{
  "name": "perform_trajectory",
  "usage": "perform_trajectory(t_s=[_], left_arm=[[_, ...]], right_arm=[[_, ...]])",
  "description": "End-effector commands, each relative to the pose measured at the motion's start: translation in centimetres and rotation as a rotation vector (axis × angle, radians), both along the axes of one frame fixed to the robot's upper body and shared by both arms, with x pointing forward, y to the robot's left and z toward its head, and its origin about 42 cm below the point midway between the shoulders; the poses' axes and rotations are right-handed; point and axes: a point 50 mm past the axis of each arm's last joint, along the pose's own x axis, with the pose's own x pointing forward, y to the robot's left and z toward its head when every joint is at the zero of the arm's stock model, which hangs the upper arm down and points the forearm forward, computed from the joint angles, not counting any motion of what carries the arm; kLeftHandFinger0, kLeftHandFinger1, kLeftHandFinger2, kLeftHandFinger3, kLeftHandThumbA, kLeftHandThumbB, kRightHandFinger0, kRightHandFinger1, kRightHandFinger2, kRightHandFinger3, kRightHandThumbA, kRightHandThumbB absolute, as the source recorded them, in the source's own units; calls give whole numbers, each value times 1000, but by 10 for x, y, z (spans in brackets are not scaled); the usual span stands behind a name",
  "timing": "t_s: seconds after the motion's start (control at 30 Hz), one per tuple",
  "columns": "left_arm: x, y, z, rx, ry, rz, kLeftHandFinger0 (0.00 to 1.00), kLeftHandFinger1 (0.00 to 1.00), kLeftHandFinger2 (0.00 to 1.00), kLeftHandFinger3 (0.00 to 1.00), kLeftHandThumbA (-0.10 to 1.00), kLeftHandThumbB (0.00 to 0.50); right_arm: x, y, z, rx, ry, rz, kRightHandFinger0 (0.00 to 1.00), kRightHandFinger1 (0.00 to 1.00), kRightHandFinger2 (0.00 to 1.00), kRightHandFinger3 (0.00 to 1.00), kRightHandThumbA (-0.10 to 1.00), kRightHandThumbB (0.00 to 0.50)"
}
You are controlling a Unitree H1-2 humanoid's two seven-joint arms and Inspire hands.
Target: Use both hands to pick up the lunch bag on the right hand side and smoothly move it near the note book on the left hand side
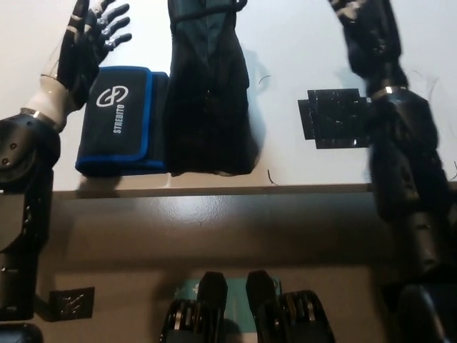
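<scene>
With the black fabric lunch bag point(207, 93) set touching the blue-edged black notebook point(118, 121) on the white bench point(300, 43), the left hand point(86, 43) spreads empty fingers point(114, 25) beside it; the right hand point(368, 32) cannot be read.
</scene>
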Motion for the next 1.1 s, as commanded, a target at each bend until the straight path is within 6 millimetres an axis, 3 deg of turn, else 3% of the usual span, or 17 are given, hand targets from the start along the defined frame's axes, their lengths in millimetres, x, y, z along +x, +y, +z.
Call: perform_trajectory(t_s=[0.0,0.1,0.23,0.4,0.5,0.63,0.67,0.73,0.93,1.07], left_arm=[[-19,23,31,32,-140,-2,1000,1000,1000,1000,1000,389],[-41,36,32,53,-178,9,1000,1000,1000,1000,1000,384],[-74,50,25,73,-205,22,1000,1000,1000,1000,1000,422],[-141,65,-15,87,-201,86,1000,1000,1000,1000,1000,377],[-161,72,-37,68,-172,101,1000,1000,1000,1000,1000,353],[-175,76,-63,26,-125,112,1000,1000,1000,1000,1000,344],[-177,77,-68,25,-117,118,1000,1000,1000,1000,1000,344],[-183,79,-83,17,-83,126,1000,1000,1000,1000,1000,337],[-188,81,-113,26,-37,141,1000,1000,1000,1000,1000,318],[-185,81,-140,60,32,133,1000,1000,1000,1000,1000,375]], right_arm=[[-18,-31,27,-73,-77,-52,1000,1000,1000,1000,1000,322],[-38,-53,29,-90,-104,-83,1000,1000,1000,1000,1000,322],[-69,-77,19,-162,-141,-118,1000,1000,1000,1000,1000,341],[-129,-104,-21,-235,-149,-158,1000,1000,1000,1000,1000,338],[-148,-113,-41,-244,-118,-163,1000,1000,1000,1000,1000,317],[-164,-118,-65,-255,-60,-164,1000,1000,1000,1000,1000,291],[-166,-117,-70,-259,-41,-159,1000,1000,1000,1000,1000,312],[-174,-115,-85,-263,4,-136,1000,1000,1000,1000,1000,292],[-185,-104,-117,-276,92,-92,1000,1000,1000,1000,1000,294],[-193,-100,-145,-288,137,-82,1000,1000,1000,1000,1000,243]])
